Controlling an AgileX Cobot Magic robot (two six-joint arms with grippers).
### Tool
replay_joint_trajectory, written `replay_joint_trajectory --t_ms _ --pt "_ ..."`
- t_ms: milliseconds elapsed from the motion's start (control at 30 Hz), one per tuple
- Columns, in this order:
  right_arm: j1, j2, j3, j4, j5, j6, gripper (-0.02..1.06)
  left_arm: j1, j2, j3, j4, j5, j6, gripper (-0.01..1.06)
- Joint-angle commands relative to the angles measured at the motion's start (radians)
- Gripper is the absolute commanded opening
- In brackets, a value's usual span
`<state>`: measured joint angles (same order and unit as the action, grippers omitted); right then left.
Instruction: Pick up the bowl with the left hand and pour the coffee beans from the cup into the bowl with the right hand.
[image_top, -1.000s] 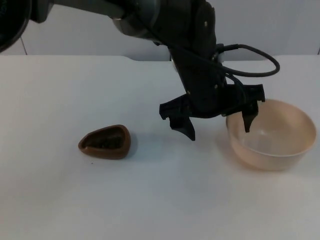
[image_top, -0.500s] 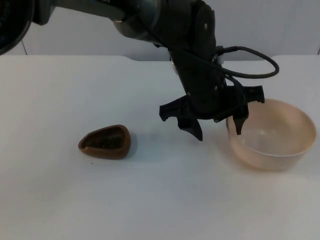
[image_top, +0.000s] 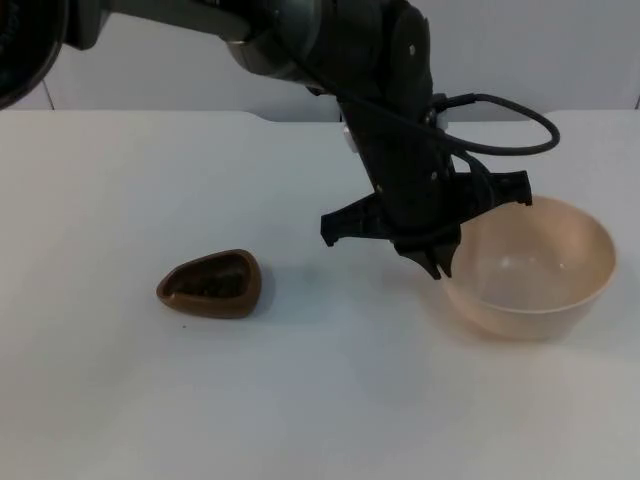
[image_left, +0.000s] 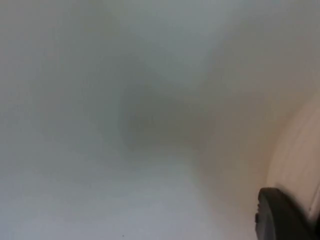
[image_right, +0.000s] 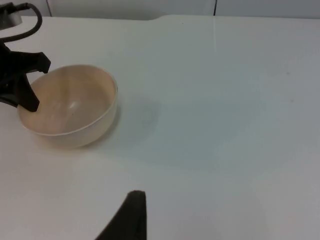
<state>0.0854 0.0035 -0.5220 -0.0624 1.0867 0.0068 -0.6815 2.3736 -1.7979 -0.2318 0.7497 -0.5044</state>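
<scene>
We found the left tool (image_top: 437, 262) pinched on the near-left rim of the beige bowl (image_top: 535, 275), its fingers drawn together over the wall, one inside and one outside as far as the top view let us judge. A second before, the same fingers hung spread, one over the bowl's rim and the other out over the bare tabletop (image_top: 330, 400); half a second before, they had begun to narrow. The bowl itself had shifted slightly toward the tool and looked a little tilted, which we read as the grip taking hold, perhaps the first trace of a lift. In the left wrist view a dark fingertip (image_left: 280, 215) lay against the bowl's pale wall.

The right tool (image_right: 131, 215) waited well apart from the bowl, and we could not tell how its fingers stood.

The brown cup (image_top: 211, 284) stood upright on the tabletop, well to the left of the bowl, dark coffee beans (image_top: 208, 285) visible in its mouth, unmoved across the frames. By our judgement the first step was nearly done; raising the bowl and fetching the cup remained.
</scene>
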Motion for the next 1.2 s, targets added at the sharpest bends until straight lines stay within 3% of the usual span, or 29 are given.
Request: replay_joint_trajectory --t_ms 0,467,833,1000,1167 --pt "-0.003 -0.004 0.008 -0.005 -0.008 0.003 1.05 -0.004 -0.03 -0.004 -0.001 0.013 -0.001 0.0" --pt "-0.003 -0.004 0.008 -0.005 -0.008 0.003 1.05 -0.004 -0.133 -0.004 0.108 0.158 0.008 0.0" --pt "-0.003 -0.004 0.008 -0.005 -0.008 0.003 1.05 -0.004 -0.202 0.002 0.096 0.222 0.093 0.0" --pt "-0.003 -0.004 0.008 -0.005 -0.008 0.003 1.05 -0.004 -0.245 0.081 0.022 0.194 0.212 0.0" --pt "-0.003 -0.004 0.008 -0.005 -0.008 0.003 1.05 0.009 -0.296 0.205 0.02 0.14 0.219 0.0"
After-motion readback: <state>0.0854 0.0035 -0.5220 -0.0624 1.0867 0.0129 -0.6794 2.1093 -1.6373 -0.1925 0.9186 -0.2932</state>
